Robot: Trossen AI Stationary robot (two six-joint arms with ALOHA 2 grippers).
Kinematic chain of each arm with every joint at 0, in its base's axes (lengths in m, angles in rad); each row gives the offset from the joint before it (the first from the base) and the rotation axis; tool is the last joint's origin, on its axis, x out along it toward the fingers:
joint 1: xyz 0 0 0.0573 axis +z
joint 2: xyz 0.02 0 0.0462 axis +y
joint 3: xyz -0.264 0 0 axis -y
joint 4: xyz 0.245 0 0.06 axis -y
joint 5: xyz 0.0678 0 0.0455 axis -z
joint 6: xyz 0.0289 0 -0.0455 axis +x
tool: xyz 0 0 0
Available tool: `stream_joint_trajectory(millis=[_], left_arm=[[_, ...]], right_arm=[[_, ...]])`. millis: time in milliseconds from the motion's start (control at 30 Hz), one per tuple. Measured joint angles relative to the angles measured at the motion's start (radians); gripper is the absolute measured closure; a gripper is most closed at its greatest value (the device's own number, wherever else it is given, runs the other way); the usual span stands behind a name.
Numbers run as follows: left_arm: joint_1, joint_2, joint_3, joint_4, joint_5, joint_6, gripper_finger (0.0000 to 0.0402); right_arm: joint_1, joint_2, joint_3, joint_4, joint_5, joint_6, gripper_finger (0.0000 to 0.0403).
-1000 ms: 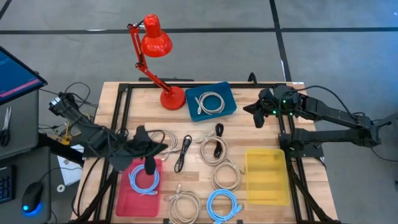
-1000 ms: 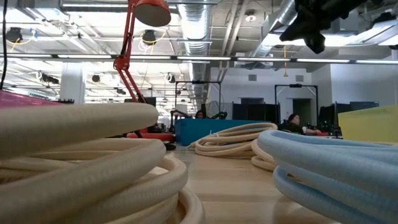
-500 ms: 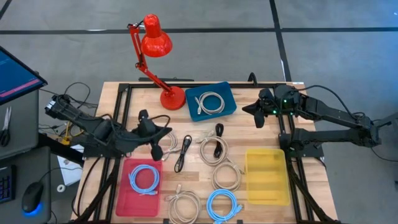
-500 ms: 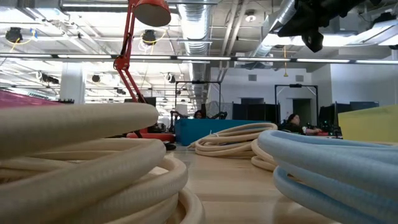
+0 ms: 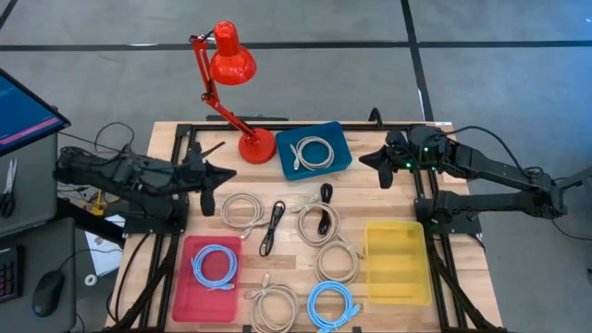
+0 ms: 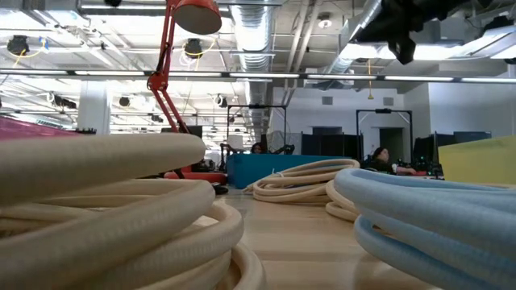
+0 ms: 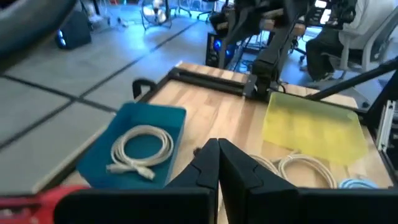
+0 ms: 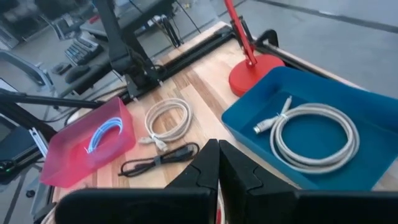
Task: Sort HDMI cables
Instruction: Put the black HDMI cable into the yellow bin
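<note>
- The left gripper (image 5: 209,178) is held above the left rear part of the wooden slatted tabletop (image 5: 361,185), its two dark fingers (image 7: 208,163) pressed together with nothing between them.
- No cable is touched by the left fingers; the nearest one, a beige-white round coil (image 5: 242,210), lies just in front of them on the bare wood.
- A light-blue round coil (image 5: 215,266) lies inside the red rectangular plastic tray (image 5: 184,294) at the front left, well apart from the left gripper.
- The right gripper (image 5: 382,166) is held above the rear right of the tabletop, beside the blue rectangular plastic tray (image 5: 287,141); its fingers (image 8: 208,165) are closed and empty.
- A beige-white coil (image 5: 313,153) rests in the blue tray, near the right fingers but apart from them.
- A thin black folded bundle (image 5: 272,228) lies on the wood between the two arms; a second black bundle (image 5: 325,208) lies under a beige-white coil (image 5: 317,225) at the centre.
- Further beige-white coils lie at the centre front (image 5: 337,262) and at the front edge (image 5: 272,304), with a second light-blue coil (image 5: 332,305) beside the latter.
- The yellow rectangular plastic tray (image 5: 397,262) stands at the front right.
- A red desk lamp (image 5: 231,88) stands at the rear edge, just beside the blue tray.
</note>
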Motion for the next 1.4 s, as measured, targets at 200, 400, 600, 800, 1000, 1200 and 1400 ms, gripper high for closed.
stream_joint_trajectory(millis=[200, 400, 600, 800, 1000, 1200, 1400], left_arm=[[0.027, -0.082, -0.259, 0.316, 0.041, -0.054, 0.0397], [0.027, -0.103, -0.37, 0.554, 0.025, -0.055, 0.0398], [0.028, -0.104, -0.37, 0.561, 0.007, -0.046, 0.0397], [0.027, -0.105, -0.37, 0.562, 0.007, -0.044, 0.0396], [0.028, -0.105, -0.37, 0.562, 0.007, -0.044, 0.0397], [0.028, -0.105, -0.37, 0.562, 0.007, -0.044, 0.0395], [0.028, -0.104, -0.369, 0.561, 0.007, -0.021, 0.0397]], right_arm=[[0.0, 0.012, 0.0, 0.001, 0.0, 0.013, 0.0403], [0.012, 0.079, 0.0, -0.005, 0.0, 0.117, 0.0403], [0.071, 0.149, 0.005, 0.011, -0.001, 0.052, 0.0403], [0.116, 0.224, 0.005, 0.127, -0.087, -0.027, 0.0403], [0.119, 0.321, 0.049, 0.144, -0.002, 0.278, 0.0403], [0.118, 0.41, 0.217, -0.253, 0.256, 0.431, 0.0403], [0.135, 0.513, 0.359, -0.405, 0.299, 0.543, 0.0403]])
